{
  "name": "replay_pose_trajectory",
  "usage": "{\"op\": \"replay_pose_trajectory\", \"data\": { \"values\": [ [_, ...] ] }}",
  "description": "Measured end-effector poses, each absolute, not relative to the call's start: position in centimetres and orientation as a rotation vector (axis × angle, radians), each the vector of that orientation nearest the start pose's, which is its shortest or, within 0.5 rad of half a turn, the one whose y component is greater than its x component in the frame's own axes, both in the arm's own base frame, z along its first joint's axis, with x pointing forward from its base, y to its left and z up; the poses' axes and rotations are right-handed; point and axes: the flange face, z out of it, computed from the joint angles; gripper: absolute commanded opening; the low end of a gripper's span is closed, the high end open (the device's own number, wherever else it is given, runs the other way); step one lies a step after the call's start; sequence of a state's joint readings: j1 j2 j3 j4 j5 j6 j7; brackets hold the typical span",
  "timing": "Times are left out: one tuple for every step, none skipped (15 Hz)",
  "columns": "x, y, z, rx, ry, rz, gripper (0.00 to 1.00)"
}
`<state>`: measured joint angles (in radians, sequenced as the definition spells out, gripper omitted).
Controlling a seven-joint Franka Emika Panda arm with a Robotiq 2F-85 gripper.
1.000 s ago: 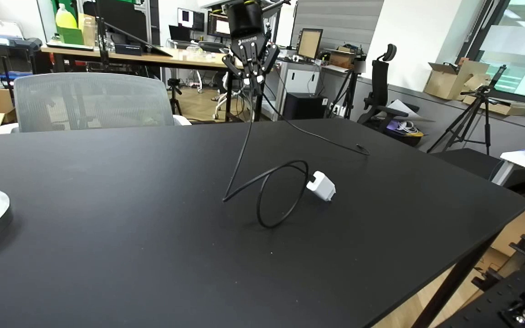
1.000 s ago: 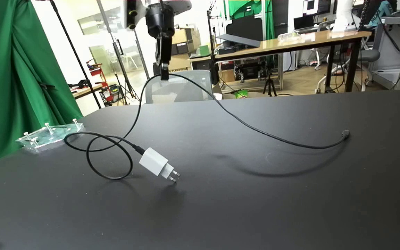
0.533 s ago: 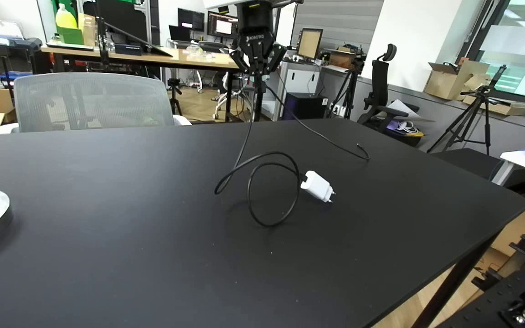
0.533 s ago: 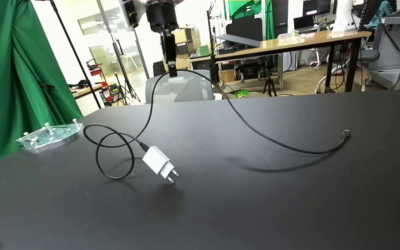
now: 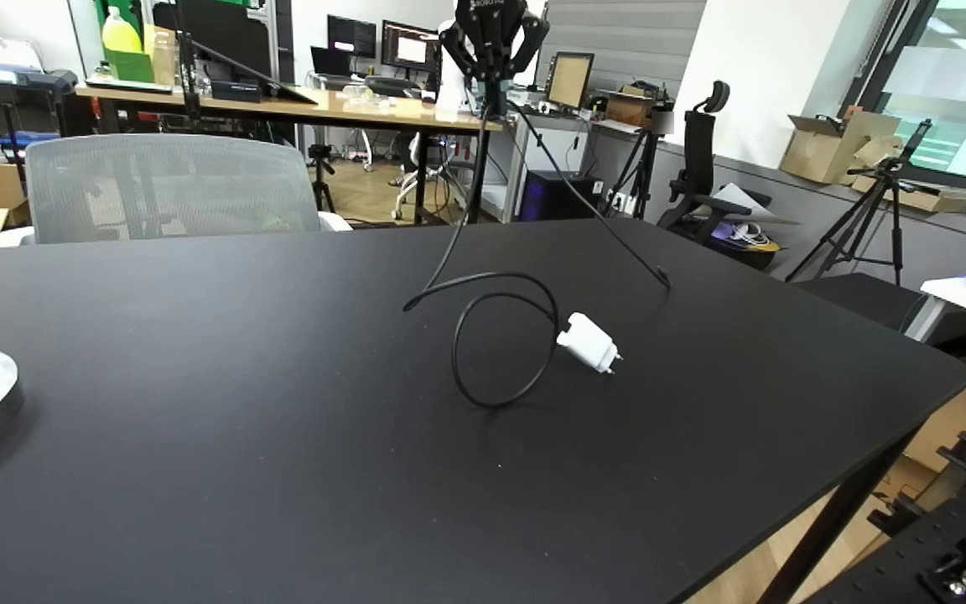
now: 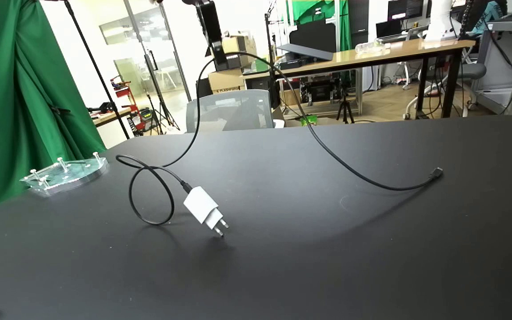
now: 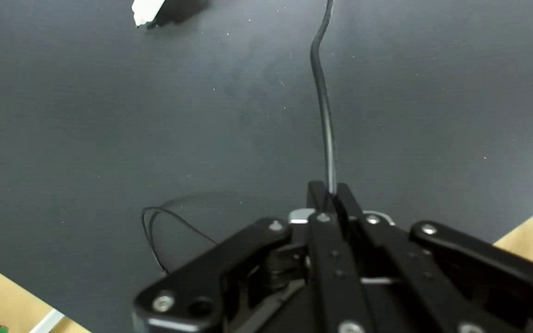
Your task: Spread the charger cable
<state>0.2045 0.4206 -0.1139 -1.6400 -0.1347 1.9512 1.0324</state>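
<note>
The gripper, fingers nearly together, pinches the smooth black cable, which curls through a round loop into a boxy white plug

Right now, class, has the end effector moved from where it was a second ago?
Yes, mainly upward. In an exterior view, the end effector now shows above the chair; a second ago, its tip overlapped the chair's top.

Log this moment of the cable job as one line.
gripper: shut on charger cable | layout: raised mid-length, looped near plug block | spreading: unfinished
</note>
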Motion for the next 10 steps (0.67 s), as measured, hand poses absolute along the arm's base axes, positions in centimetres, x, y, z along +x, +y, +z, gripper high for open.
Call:
{"op": "replay_pose_trajectory", "data": {
  "values": [
    [65.1, 6.2, 37.7, -3.029, 1.413, -0.024, 0.02],
    [64.6, 6.5, 38.7, -3.032, 1.400, -0.046, 0.02],
    [64.0, 7.0, 39.6, -3.031, 1.385, -0.053, 0.02],
    [63.4, 7.6, 40.2, -3.031, 1.365, -0.051, 0.02],
    [62.8, 8.3, 40.7, -3.034, 1.338, -0.045, 0.02],
    [62.1, 9.1, 41.0, -3.039, 1.305, -0.034, 0.02],
    [61.4, 10.0, 41.1, -3.043, 1.267, -0.018, 0.02],
    [60.8, 10.8, 41.2, -3.049, 1.232, -0.002, 0.02],
    [60.1, 11.5, 41.2, -3.049, 1.202, 0.018, 0.02],
    [59.5, 12.1, 41.1, -3.046, 1.180, 0.043, 0.02]
  ]
}}
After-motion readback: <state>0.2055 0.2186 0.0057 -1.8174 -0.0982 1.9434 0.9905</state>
